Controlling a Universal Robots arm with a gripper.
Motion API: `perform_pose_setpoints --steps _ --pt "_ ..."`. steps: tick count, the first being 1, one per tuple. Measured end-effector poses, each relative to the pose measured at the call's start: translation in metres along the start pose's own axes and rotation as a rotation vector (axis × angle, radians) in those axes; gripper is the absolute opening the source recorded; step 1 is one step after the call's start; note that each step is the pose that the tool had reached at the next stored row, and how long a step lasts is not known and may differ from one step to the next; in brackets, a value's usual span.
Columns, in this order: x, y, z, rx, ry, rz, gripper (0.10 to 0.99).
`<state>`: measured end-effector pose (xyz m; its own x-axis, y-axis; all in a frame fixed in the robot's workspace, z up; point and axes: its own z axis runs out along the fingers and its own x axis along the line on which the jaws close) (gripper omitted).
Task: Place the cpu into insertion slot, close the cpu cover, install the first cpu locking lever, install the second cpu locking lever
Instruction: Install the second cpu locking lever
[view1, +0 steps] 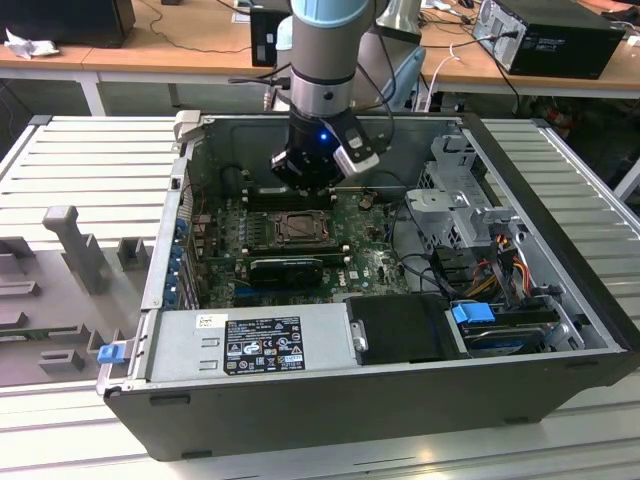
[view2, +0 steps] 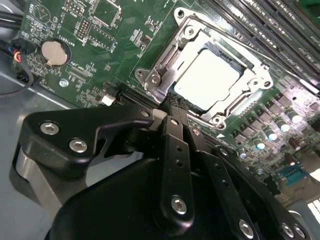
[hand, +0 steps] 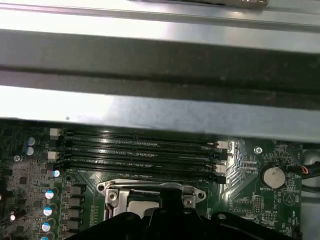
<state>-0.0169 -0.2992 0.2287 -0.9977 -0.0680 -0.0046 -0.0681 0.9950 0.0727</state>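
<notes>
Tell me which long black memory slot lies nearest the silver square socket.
The long black memory slot bordering the silver metal socket frame in the first wrist view; the other three slots lie beyond it, toward the grey case wall.

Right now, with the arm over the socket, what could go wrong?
1. The gripper sits at the rim of the cpu cover, which lies over the cpu; a sideways slip could scrape the green board.
2. The memory slots lie close beside the insertion slot, so a drift could hit them.
</notes>
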Motion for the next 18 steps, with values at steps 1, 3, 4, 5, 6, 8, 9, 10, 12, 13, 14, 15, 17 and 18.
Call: perform_pose_setpoints --steps 1,3,4,5,6,8,9,10,12,13,14,15,17,18 --pt "0.0000 0.0002 -0.0027 0.000 0.0000 0.000 0.106" --pt "-0.0001 0.0012 -0.0176 0.000 0.0001 0.000 0.106" --pt "-0.0001 0.0003 -0.0238 0.000 -0.0001 0.000 0.106" --pt "0.0006 -0.0092 -0.0244 0.000 0.0000 0.000 0.106" --pt "0.0016 -0.0231 -0.0235 0.001 0.0000 0.000 0.106" --pt "0.0024 -0.0358 -0.0215 0.000 0.0001 0.000 0.106" --pt "0.0030 -0.0396 -0.0208 0.001 0.0002 0.000 0.106" --pt "0.0036 -0.0474 -0.0197 0.000 0.0004 0.000 0.106" --pt "0.0043 -0.0574 -0.0187 0.000 0.0026 0.000 0.106" --pt "0.0046 -0.0617 -0.0182 0.000 0.0050 0.000 0.106" --pt "0.0049 -0.0659 -0.0179 -0.004 0.0099 0.001 0.106" --pt "0.0052 -0.0699 -0.0178 -0.015 0.0146 0.001 0.106" --pt "0.0054 -0.0718 -0.0159 -0.019 0.0164 0.001 0.106" --pt "0.0057 -0.0719 -0.0153 -0.022 0.0164 0.001 0.106"
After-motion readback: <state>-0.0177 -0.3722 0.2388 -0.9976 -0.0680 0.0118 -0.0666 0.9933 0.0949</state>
